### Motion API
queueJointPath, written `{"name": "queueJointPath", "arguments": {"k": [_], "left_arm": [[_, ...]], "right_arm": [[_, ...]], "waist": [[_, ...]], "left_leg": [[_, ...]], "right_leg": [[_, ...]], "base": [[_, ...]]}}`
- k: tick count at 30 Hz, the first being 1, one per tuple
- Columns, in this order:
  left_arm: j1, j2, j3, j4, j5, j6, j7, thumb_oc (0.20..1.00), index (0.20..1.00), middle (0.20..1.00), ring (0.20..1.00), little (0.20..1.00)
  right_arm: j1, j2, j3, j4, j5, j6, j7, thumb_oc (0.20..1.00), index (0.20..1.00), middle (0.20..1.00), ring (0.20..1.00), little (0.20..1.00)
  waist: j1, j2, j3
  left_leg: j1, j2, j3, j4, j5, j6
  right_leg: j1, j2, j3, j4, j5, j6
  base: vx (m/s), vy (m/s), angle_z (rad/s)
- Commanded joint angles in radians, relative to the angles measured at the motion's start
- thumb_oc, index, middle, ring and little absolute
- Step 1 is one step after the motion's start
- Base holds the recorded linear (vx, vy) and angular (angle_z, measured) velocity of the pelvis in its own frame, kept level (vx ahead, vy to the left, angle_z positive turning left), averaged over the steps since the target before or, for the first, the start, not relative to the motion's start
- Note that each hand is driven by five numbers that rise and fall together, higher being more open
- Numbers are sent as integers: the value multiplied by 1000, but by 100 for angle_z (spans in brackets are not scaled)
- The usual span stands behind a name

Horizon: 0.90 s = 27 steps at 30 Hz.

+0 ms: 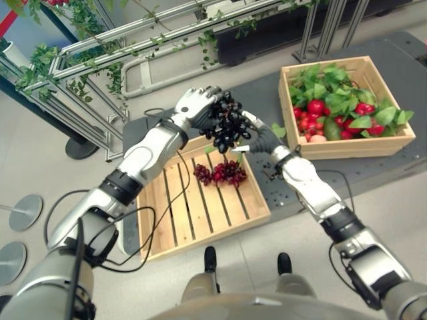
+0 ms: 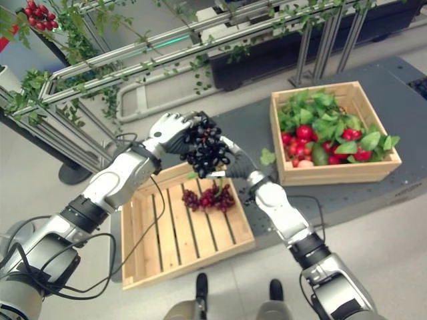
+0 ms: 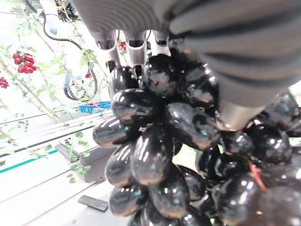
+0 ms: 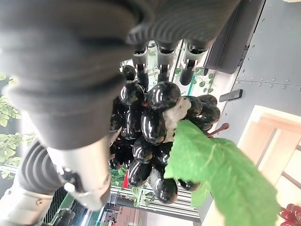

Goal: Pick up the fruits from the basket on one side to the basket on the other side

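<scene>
A bunch of black grapes (image 1: 227, 125) hangs in the air above the far edge of the slatted wooden crate (image 1: 193, 217) on my left. My left hand (image 1: 194, 105) grips it from the top left with fingers curled round it. From the right, my right hand (image 1: 261, 139) is open at the bunch, its fingers (image 4: 162, 54) behind the grapes (image 4: 150, 122) and a green leaf (image 4: 216, 172) in front. A bunch of red grapes (image 1: 221, 173) lies in the left crate. The right crate (image 1: 360, 148) holds red fruits and green leaves.
Both crates rest on a dark grey table (image 1: 400, 73), the left one overhanging its front edge. A metal frame with green vines (image 1: 133, 40) runs behind the table. Round floor bases (image 1: 25, 212) lie at the far left.
</scene>
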Motion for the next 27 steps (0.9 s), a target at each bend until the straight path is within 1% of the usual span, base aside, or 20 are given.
{"name": "queueJointPath", "arguments": {"k": [1,11,17,19,20,22,23,24,25,26,27], "left_arm": [[-115,-39,35,-22,-74,-33,52,200,200,200,200,200],[-62,-29,66,-114,-114,-56,35,200,200,200,200,200],[-24,-15,82,-158,-138,-65,39,200,200,200,200,200],[-6,-9,89,-183,-148,-66,42,200,200,200,200,200],[-1,-8,92,-191,-152,-68,46,200,200,200,200,200],[7,-7,96,-204,-164,-72,48,200,200,200,200,200],[10,-6,98,-209,-164,-72,48,200,200,200,200,200],[11,-5,98,-210,-164,-72,48,200,200,200,200,200],[12,-2,97,-210,-164,-72,47,200,200,200,200,200],[12,-4,95,-208,-172,-72,52,200,200,200,200,200],[12,-4,95,-208,-172,-72,52,200,200,200,200,200]], "right_arm": [[-58,61,57,-10,10,-69,4,1000,1000,1000,1000,1000],[-59,90,78,57,27,-79,-7,1000,1000,1000,1000,1000],[-65,116,86,103,55,-95,-40,1000,1000,1000,1000,1000],[-68,141,88,140,90,-99,-67,1000,1000,1000,1000,1000],[-66,155,87,152,128,-102,-74,1000,1000,1000,1000,1000],[-60,181,89,168,219,-101,-57,1000,1000,1000,1000,1000],[-63,189,93,168,241,-104,-58,1000,1000,1000,1000,1000],[-64,189,94,169,242,-105,-58,1000,1000,1000,1000,1000],[-66,190,99,164,249,-107,-56,1000,1000,1000,1000,1000],[-64,206,105,166,323,-111,-54,1000,1000,1000,1000,1000],[-64,206,105,166,323,-111,-54,1000,1000,1000,1000,1000]], "waist": [[16,-56,-86],[25,-56,-87],[31,-55,-88],[35,-53,-90],[36,-54,-93],[40,-52,-90],[40,-53,-94],[40,-52,-91],[41,-53,-94],[41,-54,-93],[42,-53,-90]], "left_leg": [[-62,-27,-10,71,-34,8],[-64,-28,-12,70,-33,8],[-63,-29,-13,70,-34,9],[-65,-29,-13,70,-33,8],[-59,-28,-13,65,-43,7],[-63,-29,-13,68,-33,8],[-58,-29,-13,64,-43,6],[-63,-29,-13,67,-33,7],[-58,-29,-12,63,-43,6],[-56,-28,-12,62,-42,5],[-61,-28,-13,65,-32,7]], "right_leg": [[-15,50,4,81,-157,-24],[-16,49,0,79,-155,-26],[-16,47,2,77,-152,-26],[-17,47,2,77,-151,-27],[-11,47,3,74,-161,-27],[-14,47,1,76,-152,-27],[-9,47,2,74,-161,-27],[-14,47,1,76,-152,-27],[-10,47,2,74,-160,-28],[-9,46,2,73,-159,-27],[-14,46,1,76,-150,-27]], "base": [[0,0,0],[0,0,0],[0,0,0],[22,1,0],[44,-2,0],[0,0,0],[-40,11,0],[44,-6,1],[5,2,3],[5,2,3],[0,0,0]]}}
